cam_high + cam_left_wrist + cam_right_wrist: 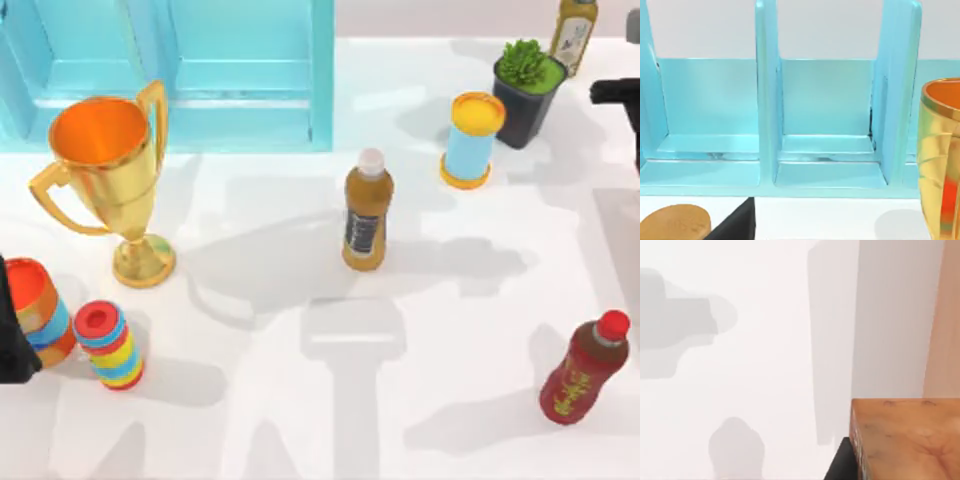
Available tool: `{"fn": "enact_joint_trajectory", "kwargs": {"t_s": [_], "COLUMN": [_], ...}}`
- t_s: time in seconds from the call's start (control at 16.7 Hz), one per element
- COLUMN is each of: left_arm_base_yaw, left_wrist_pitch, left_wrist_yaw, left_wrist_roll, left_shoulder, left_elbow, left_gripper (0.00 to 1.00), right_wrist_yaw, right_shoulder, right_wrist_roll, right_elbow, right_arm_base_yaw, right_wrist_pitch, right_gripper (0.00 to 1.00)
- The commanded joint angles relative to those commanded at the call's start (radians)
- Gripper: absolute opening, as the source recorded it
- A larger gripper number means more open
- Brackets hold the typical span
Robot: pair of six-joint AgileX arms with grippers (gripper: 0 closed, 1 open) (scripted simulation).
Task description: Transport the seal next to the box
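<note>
The seal point(905, 440), a reddish-brown block, fills the near corner of the right wrist view, well above the white table. A dark finger point(840, 464) of my right gripper presses against its side, so the gripper is shut on it. In the top view my right gripper point(612, 92) shows as a dark shape at the far right edge, beside the potted plant. The box point(200, 70), a light blue open case with upright dividers point(767, 100), stands at the back left. My left arm point(12, 330) is parked at the left edge.
A gold trophy point(105, 170) stands in front of the box. An orange juice bottle point(367, 212) is at the centre, a blue and yellow can point(470, 140) and a potted plant point(527, 85) behind it. A red bottle point(585, 370) is front right; striped cans point(110, 345) front left.
</note>
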Motion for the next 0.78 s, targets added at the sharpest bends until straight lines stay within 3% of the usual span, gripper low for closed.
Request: {"fn": "enact_joint_trajectory", "kwargs": {"t_s": [0.42, 0.72, 0.78], "left_arm_base_yaw": [0.000, 0.000, 0.000], "left_wrist_pitch": [0.000, 0.000, 0.000], "left_wrist_yaw": [0.000, 0.000, 0.000], "left_wrist_roll": [0.000, 0.000, 0.000], "left_shoulder": [0.000, 0.000, 0.000], "left_elbow": [0.000, 0.000, 0.000], "left_gripper": [1.00, 1.00, 1.00], "right_wrist_yaw": [-0.003, -0.003, -0.003], "right_shoulder": [0.003, 0.008, 0.008], "right_wrist_roll": [0.000, -0.001, -0.001], "right_elbow": [-0.198, -0.215, -0.215], "right_arm_base_yaw": [0.001, 0.001, 0.001], "right_wrist_pitch": [0.199, 0.217, 0.217], "right_gripper": [0.00, 0.00, 0.08]}}
